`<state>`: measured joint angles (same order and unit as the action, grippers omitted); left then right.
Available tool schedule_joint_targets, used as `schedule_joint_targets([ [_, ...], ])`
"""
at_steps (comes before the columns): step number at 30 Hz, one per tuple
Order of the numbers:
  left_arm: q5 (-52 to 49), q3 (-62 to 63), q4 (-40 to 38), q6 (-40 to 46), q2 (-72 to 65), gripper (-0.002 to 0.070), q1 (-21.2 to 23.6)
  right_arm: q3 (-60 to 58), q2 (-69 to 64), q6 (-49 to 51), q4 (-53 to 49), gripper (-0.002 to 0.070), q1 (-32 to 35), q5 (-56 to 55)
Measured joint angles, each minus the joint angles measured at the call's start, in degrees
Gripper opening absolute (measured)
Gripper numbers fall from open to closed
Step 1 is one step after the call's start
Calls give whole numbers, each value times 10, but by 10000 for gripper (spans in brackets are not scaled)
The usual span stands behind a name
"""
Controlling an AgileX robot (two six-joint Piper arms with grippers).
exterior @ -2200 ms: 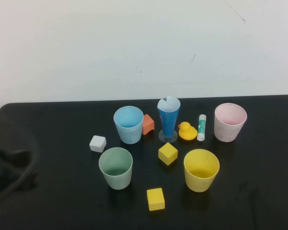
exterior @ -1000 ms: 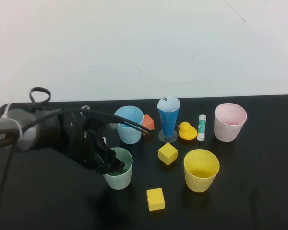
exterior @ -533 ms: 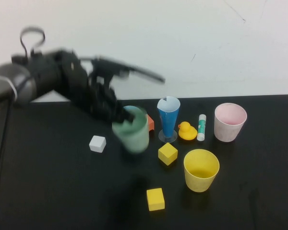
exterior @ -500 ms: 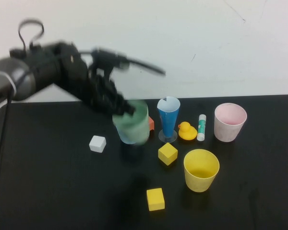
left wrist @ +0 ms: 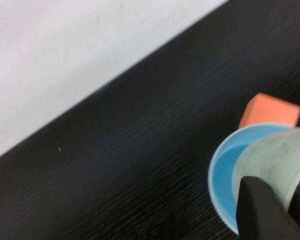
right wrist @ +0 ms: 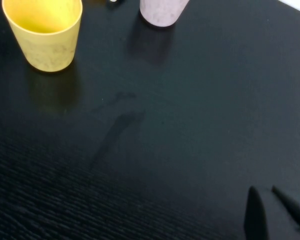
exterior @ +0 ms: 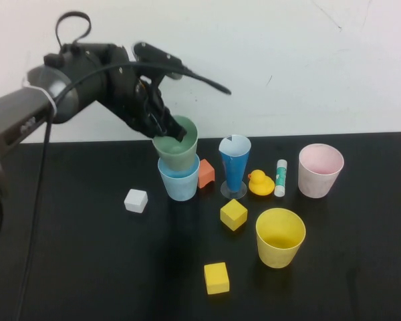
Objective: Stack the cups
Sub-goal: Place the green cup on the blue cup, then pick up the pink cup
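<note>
My left gripper [exterior: 166, 131] is shut on the rim of the pale green cup [exterior: 176, 144] and holds it in the mouth of the light blue cup [exterior: 181, 182], slightly tilted. In the left wrist view a dark finger [left wrist: 258, 210] presses the green cup's wall [left wrist: 275, 159] above the blue cup's inside [left wrist: 226, 170]. The yellow cup [exterior: 280, 236] stands front right and the pale pink cup [exterior: 320, 170] back right, both upright and empty. My right gripper [right wrist: 264, 191] is out of the high view, well above bare table, shut, with the yellow cup [right wrist: 43, 31] and pink cup [right wrist: 162, 10] ahead of it.
A dark-blue cone glass [exterior: 234, 164], orange block [exterior: 206, 173], yellow duck [exterior: 260, 182] and glue stick [exterior: 281, 177] sit in a row right of the blue cup. A white cube [exterior: 136, 200] lies left of it. Two yellow cubes [exterior: 233, 214] [exterior: 216, 277] lie nearer the front.
My left arm came in, took the green cup from the front left, lifted it and carried it back and right over the blue cup, where it now sits lower in the mouth.
</note>
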<state>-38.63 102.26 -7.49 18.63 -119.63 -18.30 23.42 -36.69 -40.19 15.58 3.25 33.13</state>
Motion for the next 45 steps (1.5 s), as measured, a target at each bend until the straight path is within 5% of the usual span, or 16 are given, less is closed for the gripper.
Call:
schedule_joint_targets([
  [5, 7, 0, 9, -1, -24, 18, 0, -3, 0, 0, 0, -3, 0, 0],
  [13, -4, 40, 7, 3, -27, 253, 0, -3, -1, -19, 3, -3, 0, 0],
  [21, -90, 144, 9, 3, 34, 27, 0, 87, -52, -172, 137, -3, 0, 47],
  [28, -102, 154, 9, 4, 181, 4, 0, 192, -207, -327, 273, -3, 0, 113],
  [36, -150, 97, 9, 25, 312, 2, 0, 254, -375, -434, 364, 1, 0, 57],
  [39, -154, 17, 9, 34, 373, 2, 0, 293, -435, -439, 373, 52, 0, 24],
  [45, -102, -176, -9, 32, 533, 2, 0, 390, -557, -442, 377, 279, 0, 13],
])
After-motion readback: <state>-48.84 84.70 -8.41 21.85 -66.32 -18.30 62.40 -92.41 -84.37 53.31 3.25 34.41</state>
